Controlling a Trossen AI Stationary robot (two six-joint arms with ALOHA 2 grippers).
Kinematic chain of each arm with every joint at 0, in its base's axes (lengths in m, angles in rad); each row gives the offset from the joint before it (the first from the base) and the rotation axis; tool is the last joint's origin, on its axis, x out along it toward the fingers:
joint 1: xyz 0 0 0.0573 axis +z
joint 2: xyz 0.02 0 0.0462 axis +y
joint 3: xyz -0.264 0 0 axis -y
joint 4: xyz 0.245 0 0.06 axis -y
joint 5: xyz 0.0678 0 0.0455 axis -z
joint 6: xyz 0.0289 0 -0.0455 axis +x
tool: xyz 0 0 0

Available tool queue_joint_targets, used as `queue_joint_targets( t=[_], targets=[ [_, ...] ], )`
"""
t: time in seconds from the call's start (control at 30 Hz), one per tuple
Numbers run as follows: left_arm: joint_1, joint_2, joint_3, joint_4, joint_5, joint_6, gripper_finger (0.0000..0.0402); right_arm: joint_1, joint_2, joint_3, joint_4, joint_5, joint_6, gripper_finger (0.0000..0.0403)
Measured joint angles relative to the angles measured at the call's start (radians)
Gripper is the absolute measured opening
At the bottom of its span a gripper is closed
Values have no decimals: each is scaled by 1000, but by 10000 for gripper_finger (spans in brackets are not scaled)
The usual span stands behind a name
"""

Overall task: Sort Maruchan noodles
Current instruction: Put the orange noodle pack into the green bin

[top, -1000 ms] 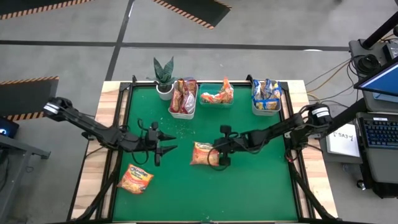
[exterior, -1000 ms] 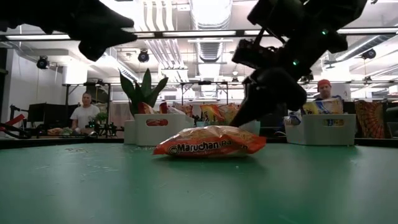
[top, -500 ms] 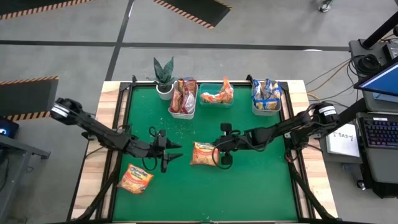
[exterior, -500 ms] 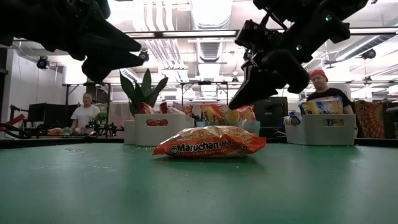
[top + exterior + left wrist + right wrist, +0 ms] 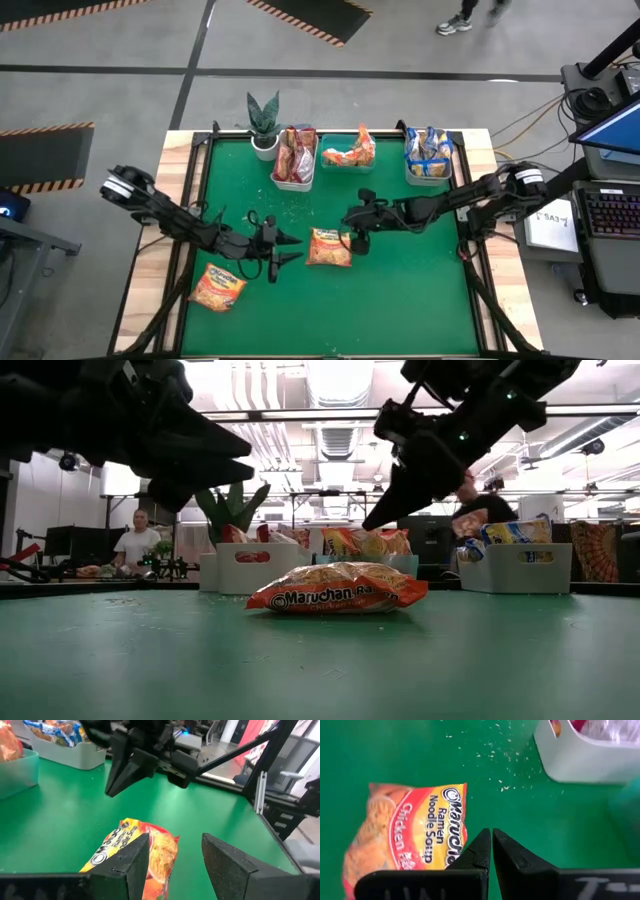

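High view: left gripper (image 5: 287, 247) spread, right gripper (image 5: 352, 241) clenched empty (both crowd 1 noodle packet (image 5: 328, 247)); I risk a collision

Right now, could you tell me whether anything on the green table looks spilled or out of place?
Yes: small pale crumbs lie scattered on the green mat just in front of the white plastic bin. Two orange crinkly noodle packets also lie loose, unsorted.
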Motion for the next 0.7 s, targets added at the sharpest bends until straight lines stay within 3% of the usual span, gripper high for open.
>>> queue_joint_targets(
  t=[0.27,0.7],
  targets=[
    [0,53,0,59,-1,-18,164,-58,-30,0,-7,-212,183,34],
    [0,53,1,67,-4,-17,164,-58,-85,57,-19,-212,124,103]
  ],
)
